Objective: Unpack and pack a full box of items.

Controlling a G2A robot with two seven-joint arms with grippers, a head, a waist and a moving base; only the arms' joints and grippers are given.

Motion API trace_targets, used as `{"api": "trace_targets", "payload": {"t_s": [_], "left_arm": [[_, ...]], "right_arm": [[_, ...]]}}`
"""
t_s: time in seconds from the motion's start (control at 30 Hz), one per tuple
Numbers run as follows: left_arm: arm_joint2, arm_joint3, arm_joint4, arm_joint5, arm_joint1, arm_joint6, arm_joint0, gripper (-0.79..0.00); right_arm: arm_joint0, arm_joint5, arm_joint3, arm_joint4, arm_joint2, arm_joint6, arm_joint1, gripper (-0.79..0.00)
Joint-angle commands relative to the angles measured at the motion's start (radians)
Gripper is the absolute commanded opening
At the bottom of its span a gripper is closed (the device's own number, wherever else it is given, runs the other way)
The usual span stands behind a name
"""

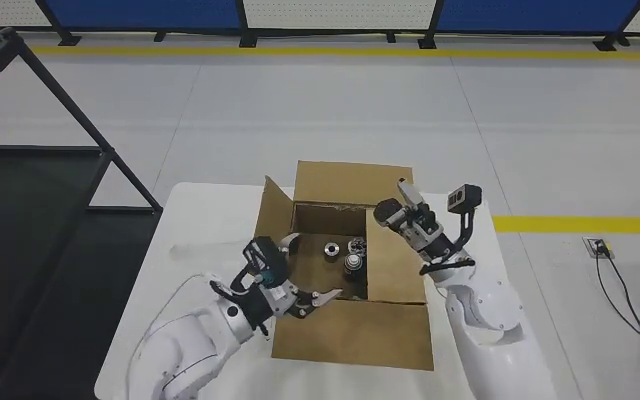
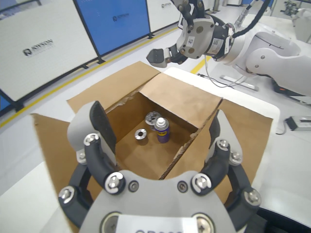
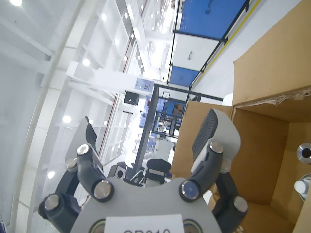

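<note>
Three items on the floor of the open cardboard box (image 1: 352, 335): a blue spray can (image 2: 162, 130) upright with a white cap, a short metal cylinder (image 2: 141, 136) just beside it, and a round metal part (image 2: 151, 118) with holes just behind the can, toward the top of the frame. Sits mid-frame in the top view on the white table (image 1: 200, 230), flaps spread open, the widest one lying toward the bottom edge of the frame. Holds the three items clustered together toward the right side of the opening.

Left gripper (image 1: 312, 267) at the lower left of the box in the top view, over the corner of the opening, fingers spread wide with nothing between them. Looks down in the left wrist view past both dark pads (image 2: 103, 124) into the box, can and cylinder framed between the fingers but well below them.

Right gripper (image 2: 161, 25) at the upper right of the left wrist view, above the far side of the box, jaws wide apart and empty, one finger pointing up, the other angled down toward the box. Hangs by the box's upper right corner in the top view. Catches, at the right edge of the right wrist view, the cylinder's bored top and the can's white cap against the brown box floor, with one ribbed finger (image 3: 203, 132) in front of a box wall
</note>
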Motion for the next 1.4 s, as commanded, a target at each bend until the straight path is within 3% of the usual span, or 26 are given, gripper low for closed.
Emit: {"api": "trace_targets", "payload": {"t_s": [0.0, 0.03, 0.37, 0.7, 1.0, 1.37], "left_arm": [[0.043, 0.047, -0.138, 0.017, -0.008, -0.094, -0.065, 0.0], [0.06, 0.071, -0.196, 0.029, -0.012, -0.15, -0.094, 0.0], [0.065, 0.076, -0.187, 0.03, -0.011, -0.15, -0.087, 0.0], [0.091, 0.216, -0.242, 0.106, -0.021, -0.167, -0.132, 0.0], [0.052, 0.253, -0.315, 0.201, -0.021, -0.181, -0.13, 0.0], [-0.066, 0.191, -0.304, 0.295, -0.005, -0.166, -0.068, 0.0]], "right_arm": [[-0.025, -0.013, -0.016, 0.012, 0.007, -0.033, 0.0, 0.0], [-0.025, -0.013, -0.016, 0.012, 0.007, -0.033, 0.0, 0.0], [-0.031, -0.01, -0.021, 0.013, 0.004, -0.033, 0.0, 0.0], [-0.019, 0.011, -0.01, 0.039, 0.004, -0.005, 0.006, 0.0], [-0.011, 0.013, 0.003, 0.051, 0.003, 0.003, 0.011, 0.0], [0.008, 0.019, 0.022, 0.058, -0.006, 0.017, 0.016, 0.0]]}}
